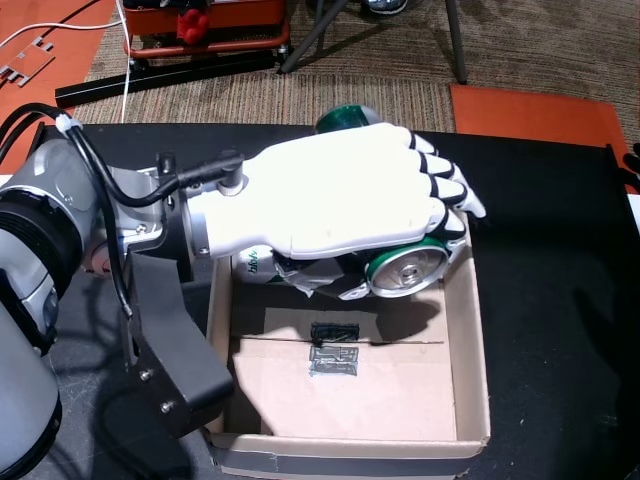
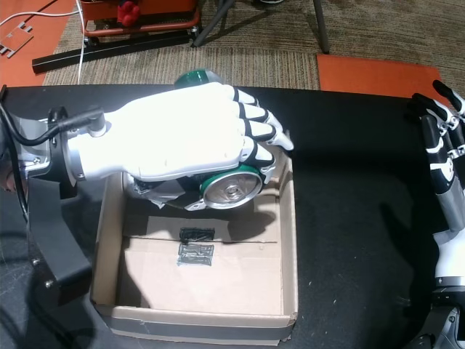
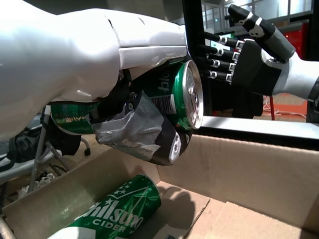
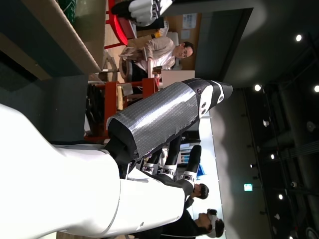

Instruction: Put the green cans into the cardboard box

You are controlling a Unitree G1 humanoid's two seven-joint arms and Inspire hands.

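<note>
- The cardboard box (image 1: 470,340) sits open at the near edge of the black counter (image 1: 560,300), ready to take the cans.
- A green cider can (image 3: 117,211) already lies on its side inside it, seen in the left wrist view.
- The left hand (image 1: 340,195) hovers over the box's far end, its fingers (image 1: 445,190) wrapped around a second green can (image 1: 408,268), held sideways, likely for release.
- Behind it, the can's other end sticks out.
- The right hand (image 2: 445,145) idles alongside, fingers spread and empty.

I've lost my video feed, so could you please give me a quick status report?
Left robot hand shut on green can above cardboard box. Right robot hand open, off to the side. Another can already inside. Nothing blocking.
</note>
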